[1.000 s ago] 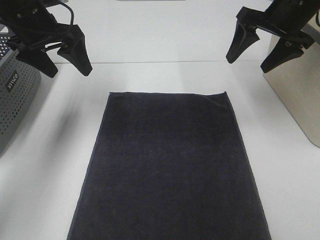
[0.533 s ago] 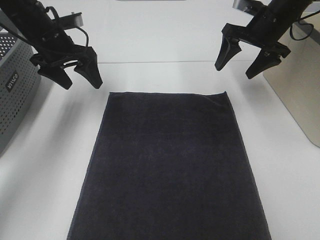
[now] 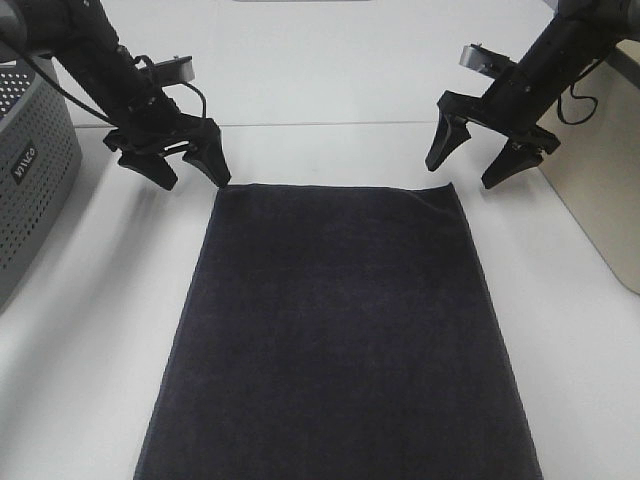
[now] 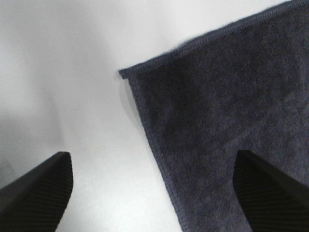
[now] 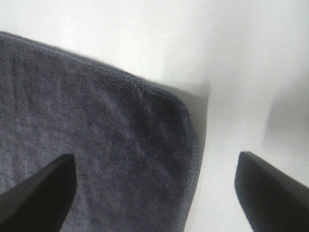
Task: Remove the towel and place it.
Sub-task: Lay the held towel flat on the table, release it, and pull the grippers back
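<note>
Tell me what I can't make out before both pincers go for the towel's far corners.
Towel: near end cut off by the exterior high view's bottom edge.
Grey basket: cut by that view's left edge; inside unseen.
Beige container: cut by its right edge, partly behind the right arm.
Left pincer and right pincer: open, a little above the table; wrist views show only fingertips.

White table (image 3: 330, 90): dark towel (image 3: 340, 330) flat; grey basket (image 3: 30, 170) seemingly on it.
</note>
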Tool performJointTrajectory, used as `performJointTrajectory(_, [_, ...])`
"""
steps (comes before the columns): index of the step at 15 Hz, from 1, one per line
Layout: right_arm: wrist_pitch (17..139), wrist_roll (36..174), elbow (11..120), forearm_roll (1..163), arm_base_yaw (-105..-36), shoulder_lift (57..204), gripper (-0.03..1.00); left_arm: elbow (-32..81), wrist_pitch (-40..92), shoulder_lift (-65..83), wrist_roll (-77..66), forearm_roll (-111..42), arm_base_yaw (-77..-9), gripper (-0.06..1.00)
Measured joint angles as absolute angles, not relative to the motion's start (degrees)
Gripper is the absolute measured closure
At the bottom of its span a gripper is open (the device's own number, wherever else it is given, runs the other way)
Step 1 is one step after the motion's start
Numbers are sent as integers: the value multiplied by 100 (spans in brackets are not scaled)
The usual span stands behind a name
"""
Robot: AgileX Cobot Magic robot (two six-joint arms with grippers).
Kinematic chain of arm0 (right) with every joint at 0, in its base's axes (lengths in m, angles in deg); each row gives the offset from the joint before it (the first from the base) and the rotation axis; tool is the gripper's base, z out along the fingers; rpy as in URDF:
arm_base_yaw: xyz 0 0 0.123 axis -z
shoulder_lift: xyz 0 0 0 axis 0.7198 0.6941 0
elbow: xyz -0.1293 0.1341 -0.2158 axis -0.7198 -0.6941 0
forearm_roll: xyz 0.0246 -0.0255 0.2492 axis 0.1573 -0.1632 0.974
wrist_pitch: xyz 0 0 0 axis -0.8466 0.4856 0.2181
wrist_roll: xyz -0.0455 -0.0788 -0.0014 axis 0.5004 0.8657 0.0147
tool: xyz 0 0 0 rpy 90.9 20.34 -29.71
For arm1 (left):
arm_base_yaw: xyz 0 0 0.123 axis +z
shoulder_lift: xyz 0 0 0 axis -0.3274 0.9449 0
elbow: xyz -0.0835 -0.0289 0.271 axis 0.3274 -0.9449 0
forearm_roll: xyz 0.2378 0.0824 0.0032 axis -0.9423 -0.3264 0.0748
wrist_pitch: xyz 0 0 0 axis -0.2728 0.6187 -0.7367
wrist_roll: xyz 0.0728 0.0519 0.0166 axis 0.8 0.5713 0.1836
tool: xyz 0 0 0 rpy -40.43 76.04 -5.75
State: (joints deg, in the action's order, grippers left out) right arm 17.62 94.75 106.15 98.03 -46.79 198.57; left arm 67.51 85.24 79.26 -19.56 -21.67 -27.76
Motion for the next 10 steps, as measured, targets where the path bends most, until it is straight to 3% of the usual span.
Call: performJointTrajectory(10, [1762, 9509, 10701, 9964, -4639, 20281, 10, 6809, 8192, 8298, -1658, -1520, -2776, 10])
